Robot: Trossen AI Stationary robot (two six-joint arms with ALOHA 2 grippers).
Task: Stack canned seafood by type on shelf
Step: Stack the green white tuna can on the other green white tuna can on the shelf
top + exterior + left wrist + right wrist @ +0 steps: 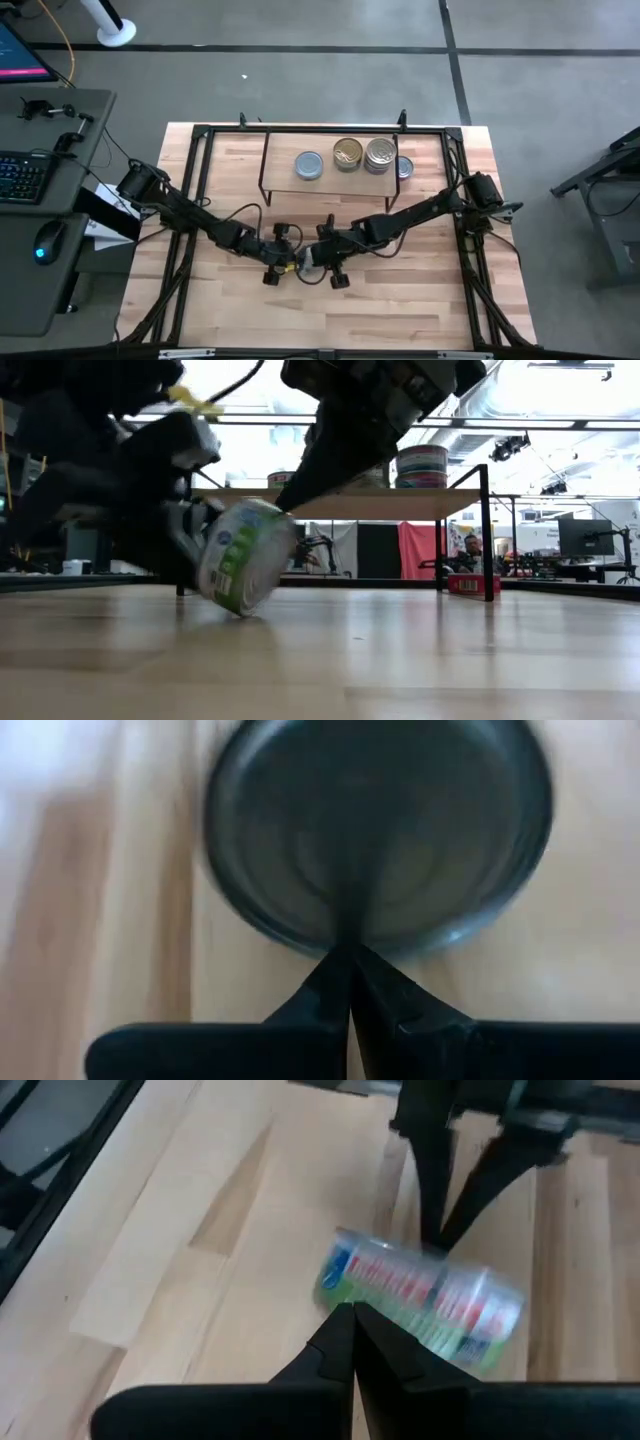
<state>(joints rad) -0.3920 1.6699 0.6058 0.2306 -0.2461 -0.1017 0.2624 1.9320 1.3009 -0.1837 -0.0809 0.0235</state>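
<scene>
Both grippers, left (290,262) and right (318,256), clenched empty, flanking tilted tin (240,556), shelf (280,160) beyond holding four tins

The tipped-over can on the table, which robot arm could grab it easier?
Probably the right. The left gripper, shut, points at the flat end of the tilted can; the right gripper, also shut, meets its curved side.
</scene>
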